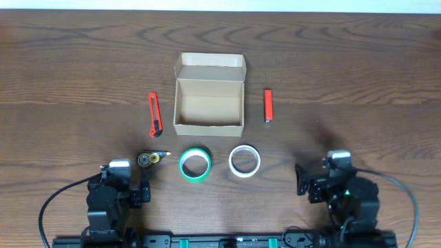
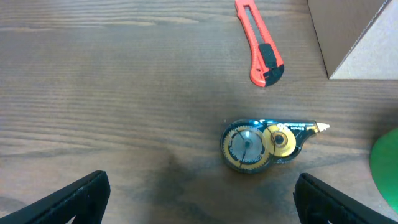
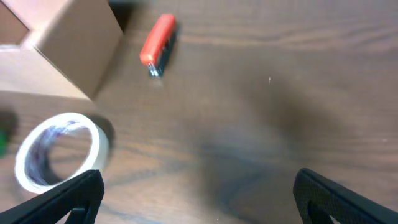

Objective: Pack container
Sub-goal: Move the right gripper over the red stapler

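The tan cardboard container [image 1: 208,103] stands open at the table's middle, lid flap folded back, inside bare. Its corner shows in the left wrist view [image 2: 351,37] and the right wrist view [image 3: 68,43]. A red utility knife [image 1: 154,114] [image 2: 259,45] lies left of it. A red lighter-like stick [image 1: 268,105] [image 3: 158,45] lies right of it. A correction tape dispenser [image 1: 152,158] [image 2: 261,144], a green tape roll [image 1: 195,164] and a white tape roll [image 1: 244,160] [image 3: 56,152] lie in front. My left gripper [image 2: 200,198] is open and empty near the dispenser. My right gripper [image 3: 198,194] is open and empty, right of the white roll.
The dark wooden table [image 1: 358,69] extends on all sides. Both arm bases sit at the near edge, with cables looping beside them.
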Controlling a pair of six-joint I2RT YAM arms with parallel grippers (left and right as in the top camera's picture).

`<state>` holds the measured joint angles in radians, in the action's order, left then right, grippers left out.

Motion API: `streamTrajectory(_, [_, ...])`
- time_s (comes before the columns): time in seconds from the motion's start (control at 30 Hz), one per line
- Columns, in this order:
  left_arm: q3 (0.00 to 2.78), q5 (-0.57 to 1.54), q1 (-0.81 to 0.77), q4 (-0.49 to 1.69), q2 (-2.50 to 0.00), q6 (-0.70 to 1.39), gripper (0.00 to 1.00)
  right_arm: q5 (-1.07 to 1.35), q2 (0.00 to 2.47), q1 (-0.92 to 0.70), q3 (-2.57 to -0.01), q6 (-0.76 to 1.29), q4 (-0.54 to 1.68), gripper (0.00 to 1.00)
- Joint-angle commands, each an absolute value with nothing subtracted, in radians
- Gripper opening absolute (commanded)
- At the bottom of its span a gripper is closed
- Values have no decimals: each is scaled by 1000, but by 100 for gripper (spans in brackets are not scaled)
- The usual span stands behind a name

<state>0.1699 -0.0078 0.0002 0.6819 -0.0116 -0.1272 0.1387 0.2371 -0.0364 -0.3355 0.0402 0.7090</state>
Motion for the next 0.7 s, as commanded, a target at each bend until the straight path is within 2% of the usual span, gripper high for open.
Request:
streamTrajectory(0.0, [159, -23, 7, 683, -4, -112, 95, 156, 406, -28, -489, 25, 700, 99])
streamTrajectory(0.27, [159, -23, 7, 683, -4, -112, 95, 212, 848, -43, -815, 44, 735, 99])
streamTrajectory(0.5, [159, -23, 7, 683, -4, -112, 95, 159, 1208, -147, -1109, 139, 784, 99])
streamTrajectory(0.67, [159, -23, 7, 683, -4, -112, 95, 125, 1383, -207, -1222, 190, 770, 99])
